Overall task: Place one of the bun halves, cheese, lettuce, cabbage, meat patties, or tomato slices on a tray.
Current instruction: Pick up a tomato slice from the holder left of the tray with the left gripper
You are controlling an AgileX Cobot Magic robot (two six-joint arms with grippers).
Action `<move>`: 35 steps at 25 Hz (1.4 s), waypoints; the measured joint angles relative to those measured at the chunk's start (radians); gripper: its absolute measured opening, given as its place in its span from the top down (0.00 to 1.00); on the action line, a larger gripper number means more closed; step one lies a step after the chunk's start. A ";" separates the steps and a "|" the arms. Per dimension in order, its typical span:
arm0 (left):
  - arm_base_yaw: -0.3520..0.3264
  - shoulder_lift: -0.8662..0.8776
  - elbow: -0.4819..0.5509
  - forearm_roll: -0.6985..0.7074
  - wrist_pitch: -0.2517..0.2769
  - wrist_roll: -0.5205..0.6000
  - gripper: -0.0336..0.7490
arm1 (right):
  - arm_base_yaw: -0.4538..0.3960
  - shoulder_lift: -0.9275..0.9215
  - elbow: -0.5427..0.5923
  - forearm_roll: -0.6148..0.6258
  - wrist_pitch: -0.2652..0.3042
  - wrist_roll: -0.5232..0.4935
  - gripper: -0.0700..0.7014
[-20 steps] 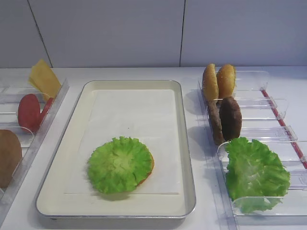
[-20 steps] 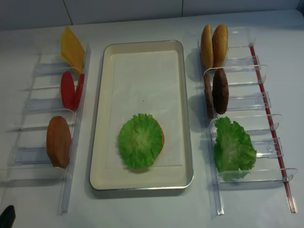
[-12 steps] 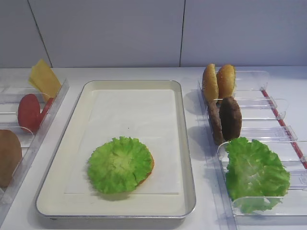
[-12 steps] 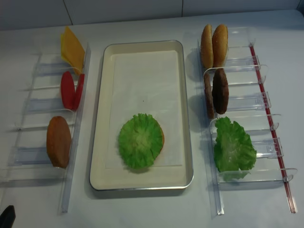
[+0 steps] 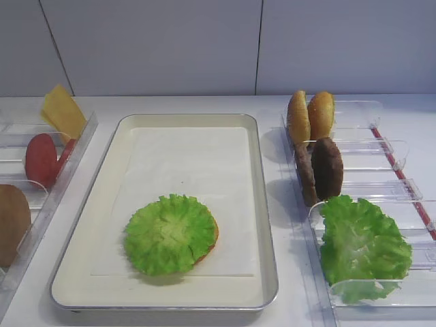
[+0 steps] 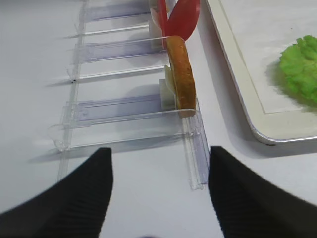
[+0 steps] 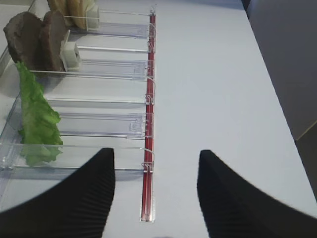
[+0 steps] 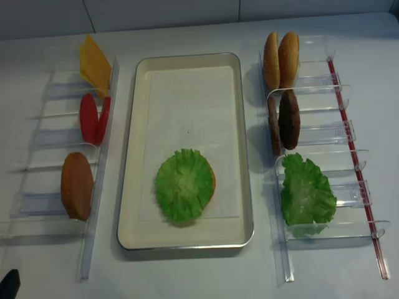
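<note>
holding unchanged: left gripper (image 6: 158, 198) open, empty; tomato slices (image 6: 177, 17) ahead; lettuce (image 8: 184, 184) unmoved on tray (image 8: 134, 187).

Bright, even overhead light fills the white table (image 8: 199, 274), casting only soft, short shadows beside the tray (image 8: 244, 187) and the clear holders (image 8: 324, 134). Mild glare rides the clear plastic. In both wrist views the near fingers (image 6: 74, 198) are dark and blurred.
</note>
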 joint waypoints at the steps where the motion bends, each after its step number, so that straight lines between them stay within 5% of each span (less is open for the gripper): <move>1: 0.000 0.000 0.000 0.000 0.000 0.000 0.43 | 0.000 0.000 0.000 0.000 0.000 0.000 0.39; 23: 0.000 0.085 -0.030 -0.003 -0.010 0.067 0.43 | 0.000 0.000 0.000 0.000 0.000 0.000 0.39; 31: 0.000 0.351 -0.084 -0.050 -0.195 0.127 0.46 | 0.000 0.000 0.000 0.000 0.000 0.000 0.39; 35: 0.000 0.510 -0.110 -0.089 -0.235 0.182 0.49 | 0.000 0.000 0.000 0.000 0.000 0.000 0.39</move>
